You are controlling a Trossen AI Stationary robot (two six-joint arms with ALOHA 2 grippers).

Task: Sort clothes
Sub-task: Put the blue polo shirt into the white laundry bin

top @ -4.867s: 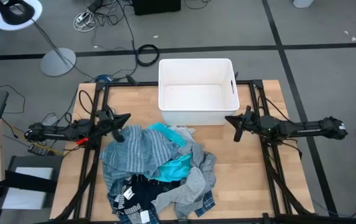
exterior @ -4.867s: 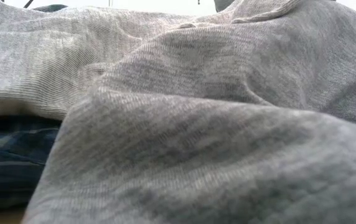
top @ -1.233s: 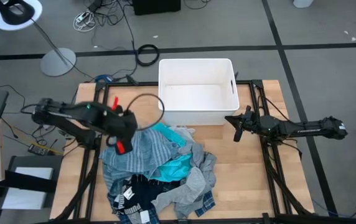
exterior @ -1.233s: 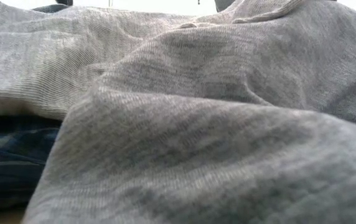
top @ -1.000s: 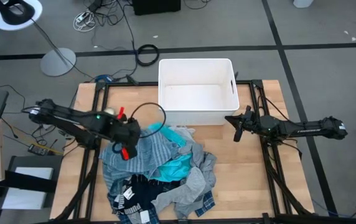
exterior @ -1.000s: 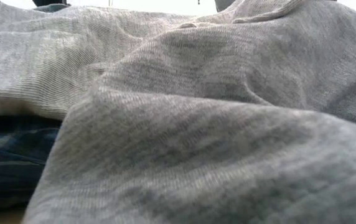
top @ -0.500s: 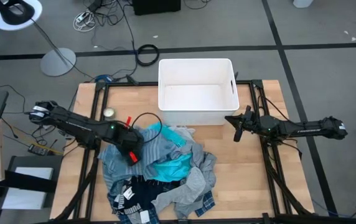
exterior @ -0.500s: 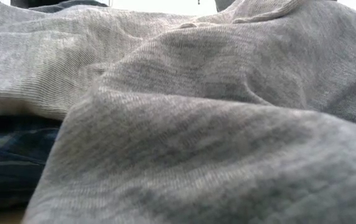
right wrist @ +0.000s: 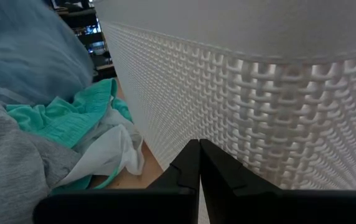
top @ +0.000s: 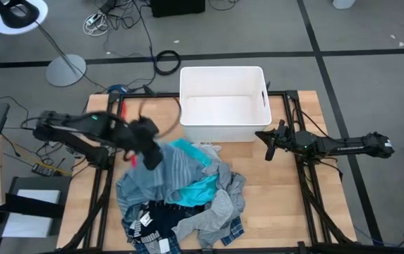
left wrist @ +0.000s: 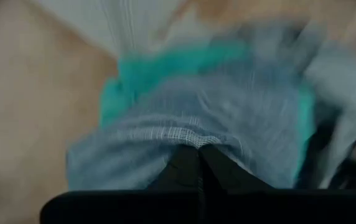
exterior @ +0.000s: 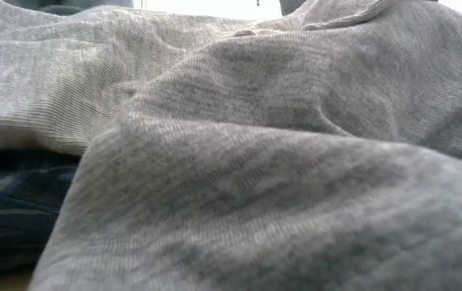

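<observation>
The clothes lie in a pile on the wooden table's near middle: blue-grey striped point(top: 144, 182), bright turquoise point(top: 199, 189), dark navy with white lettering point(top: 151, 226), plain grey point(top: 217, 210) and blue-white plaid point(top: 234, 230). My left gripper point(top: 150, 154) stands over the pile's far left part, shut on the striped garment point(left wrist: 184, 112). My right gripper point(top: 266, 146) is shut and empty beside the white bin's near right corner. In the low view the grey garment point(exterior: 255, 162) fills the picture, with plaid point(exterior: 13, 202) under it. My left gripper pinches a bunched part of the striped garment's far end point(left wrist: 193, 138) between its two fingers, coming from above. One layer or several, I cannot tell. The cloth rises to the fingers in a peak while its lower part point(top: 137, 194) lies on the pile.
The white rectangular bin point(top: 222, 69) stands at the table's far middle; its woven wall point(right wrist: 259, 106) is close in front of my right gripper. A lamp stand and cables lie on the floor beyond the table. Bare wood shows left and right of the pile.
My left gripper has dipped onto the pile's left part, then gone up and toward the far edge. The striped garment's far end has risen with it and drawn into a peak, while the rest of the pile has stayed in place.
</observation>
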